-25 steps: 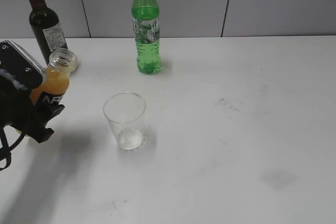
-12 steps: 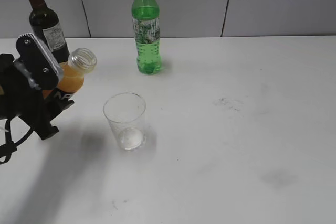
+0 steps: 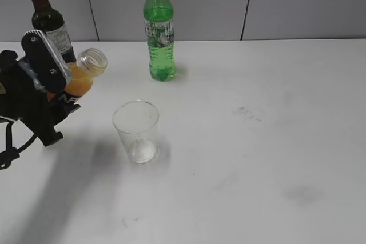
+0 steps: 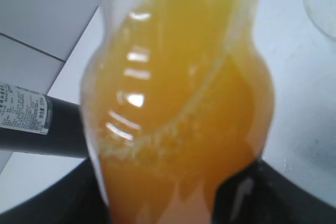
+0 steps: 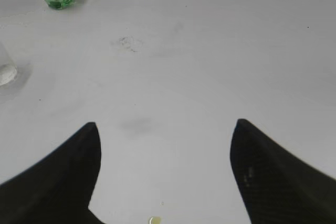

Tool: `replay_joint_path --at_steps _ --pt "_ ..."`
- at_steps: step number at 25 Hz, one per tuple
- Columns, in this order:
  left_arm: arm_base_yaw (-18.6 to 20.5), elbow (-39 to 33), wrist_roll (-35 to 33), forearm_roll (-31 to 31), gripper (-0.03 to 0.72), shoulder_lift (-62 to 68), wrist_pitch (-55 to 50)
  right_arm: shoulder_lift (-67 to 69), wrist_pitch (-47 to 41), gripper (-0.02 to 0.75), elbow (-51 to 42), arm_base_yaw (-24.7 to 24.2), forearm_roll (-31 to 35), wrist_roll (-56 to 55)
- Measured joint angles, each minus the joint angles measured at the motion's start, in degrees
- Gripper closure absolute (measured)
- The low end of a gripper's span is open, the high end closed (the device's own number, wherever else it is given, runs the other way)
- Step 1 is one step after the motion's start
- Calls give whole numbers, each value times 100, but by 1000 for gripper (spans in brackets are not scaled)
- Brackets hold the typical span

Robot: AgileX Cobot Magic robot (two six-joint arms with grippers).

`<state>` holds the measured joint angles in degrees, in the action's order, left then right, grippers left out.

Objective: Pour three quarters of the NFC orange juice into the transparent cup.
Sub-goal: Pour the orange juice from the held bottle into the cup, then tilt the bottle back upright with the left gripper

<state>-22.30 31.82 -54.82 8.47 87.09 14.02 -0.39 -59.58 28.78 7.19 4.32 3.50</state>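
**Kid 1:** Left pincer [image 3: 57, 98] is squeezing the NFC orange juice [image 3: 77, 81] tight, up off the table [image 3: 257, 141]. What is the biggest thing you see?

**Kid 2:** The white table. Next comes the black arm [image 3: 26, 98] on the left side.

**Kid 1:** And after that?

**Kid 2:** 2 tall bottles at the back. A green soda bottle [image 3: 158, 27] stands up straight. A dark wine bottle [image 3: 48, 21] stands just behind the arm.

**Kid 1:** Where is the juice bottle now?

**Kid 2:** It leans over, with its open top pointing to the right. The transparent cup [image 3: 136, 131] stands on the table, lower down and to the right of it. They are not touching. The cup looks empty.

**Kid 1:** What about up close?

**Kid 2:** In the left wrist view the orange juice [image 4: 178, 103] fills almost the whole picture.

**Kid 1:** And the other pincer?

**Kid 2:** Right pincer [image 5: 163, 177] is wide open, holding nothing, above a bare bit of table.
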Motion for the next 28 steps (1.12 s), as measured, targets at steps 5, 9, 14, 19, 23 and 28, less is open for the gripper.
replay_joint_path --at_steps 5,9,14,19,23,28 --pt "-75 0 -121 83 208 0 -66 0 0 149 0 0 0 0" --pt "-182 0 -366 141 208 0 -68 0 0 149 0 0 0 0" --pt "-221 0 -719 233 208 0 -68 0 0 149 0 0 0 0" --pt "-221 0 -1103 354 208 0 -2 0 0 149 0 0 0 0" --pt "-221 0 -1417 418 208 0 97 0 0 149 0 0 0 0" --pt "-221 11 -1635 600 208 57 327 0 0 149 0 0 0 0"
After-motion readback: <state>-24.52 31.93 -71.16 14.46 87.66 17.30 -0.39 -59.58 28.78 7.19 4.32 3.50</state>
